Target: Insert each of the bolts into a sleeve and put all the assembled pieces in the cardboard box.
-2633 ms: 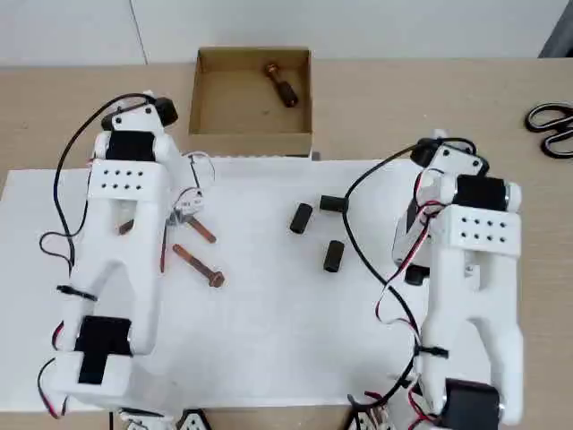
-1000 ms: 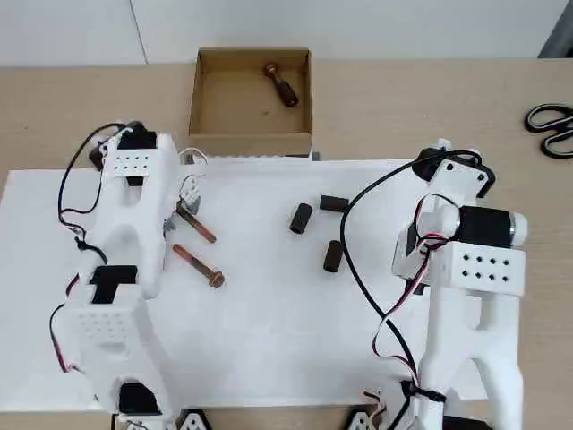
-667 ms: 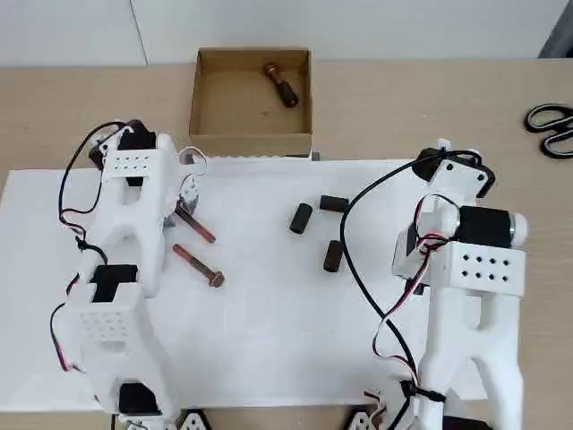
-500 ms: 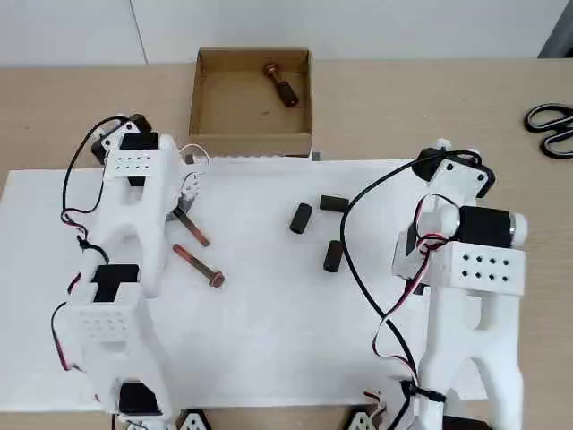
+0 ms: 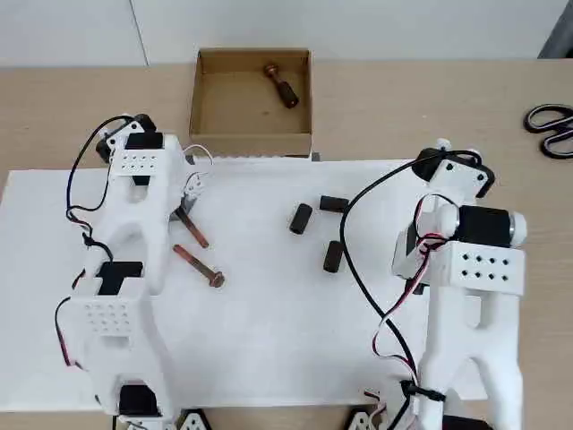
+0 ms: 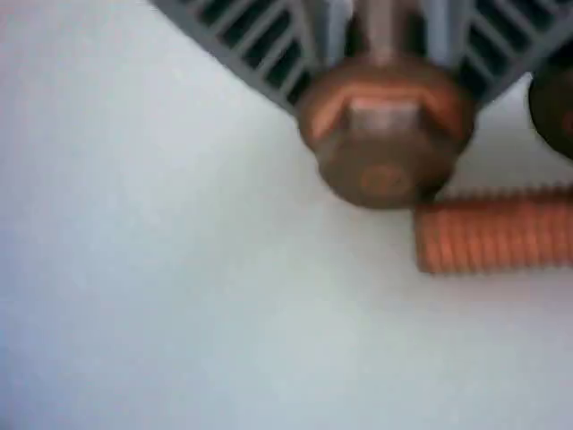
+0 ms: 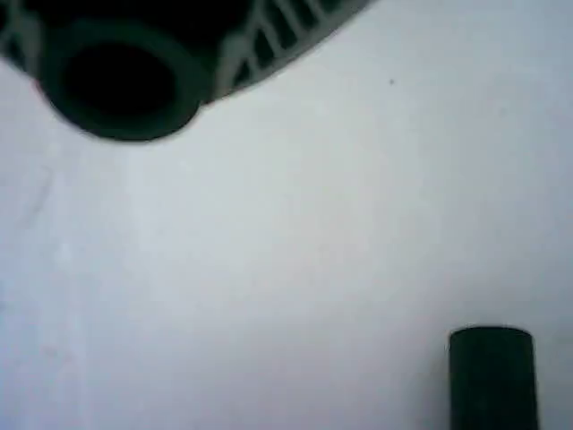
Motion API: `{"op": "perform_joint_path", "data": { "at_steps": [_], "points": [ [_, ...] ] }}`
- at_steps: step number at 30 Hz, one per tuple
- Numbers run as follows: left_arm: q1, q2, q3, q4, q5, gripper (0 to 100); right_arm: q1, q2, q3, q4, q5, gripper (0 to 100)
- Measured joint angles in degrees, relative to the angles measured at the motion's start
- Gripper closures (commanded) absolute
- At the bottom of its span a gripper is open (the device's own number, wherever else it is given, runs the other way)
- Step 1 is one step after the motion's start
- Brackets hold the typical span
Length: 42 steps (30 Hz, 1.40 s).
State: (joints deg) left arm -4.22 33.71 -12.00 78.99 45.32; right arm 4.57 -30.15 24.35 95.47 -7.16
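Bolt (image 5: 191, 226) number one is pinched in my left claw (image 5: 184, 202), at 10 o'clock on the white sheet (image 5: 269, 358) that covers the surface (image 5: 403, 98). The left wrist view looks straight onto its hex head, with my ribbed pads (image 6: 242, 36) closed on either side. A second bolt (image 5: 199, 266) lies loose just beside it, toward 5 o'clock.

My right claw (image 7: 134, 36) is over at 3 o'clock, closed around a sleeve (image 7: 121, 81) whose open bore faces the wrist camera. A spare sleeve (image 5: 333, 256) lies near the middle of the sheet, with a second spare (image 5: 301, 218) and a third spare (image 5: 334, 202) toward 12 o'clock from it. The cardboard box (image 5: 204, 98) sits at 12 o'clock, off the sheet, and holds one assembled piece (image 5: 280, 83).

I judge the second assembly is in hand: both parts are gripped but well apart, so nothing is mated yet. Next I need to lift both clear and bring them together over the middle. The bolt's threaded end has to line up with the sleeve's bore before I push. Any tilt between the two axes would likely jam the tip on the rim, so alignment matters more than force. After that, the piece goes to 12 o'clock and into the box.
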Motion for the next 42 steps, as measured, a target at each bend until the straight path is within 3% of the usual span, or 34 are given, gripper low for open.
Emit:
{"op": "perform_joint_path", "data": {
  "at_steps": [9, 16, 24, 35, 42],
  "points": [
    [0.4, 0.3, -1.2, 1.1, -0.2, 99, 0.0, -0.8, 0.0, 0.1, 0.0, 99.6],
    [3.8, -1.2, -12.9, 14.2, -5.5, 99, -0.5, -11.3, -3.2, 0.3, 1.0, 99.7],
    [11.3, -13.7, -24.7, 19.6, -12.8, 100, -6.2, -27.2, -3.3, 0.3, 6.6, 99.7],
    [21.1, -38.7, -18.0, 20.2, -24.4, 100, -10.9, -51.3, 4.4, 0.3, 21.5, 99.6],
    [23.1, -54.6, -5.5, 20.4, -27.7, 100, -10.9, -56.3, 8.3, 0.3, 24.4, 99.6]
  ]
}}
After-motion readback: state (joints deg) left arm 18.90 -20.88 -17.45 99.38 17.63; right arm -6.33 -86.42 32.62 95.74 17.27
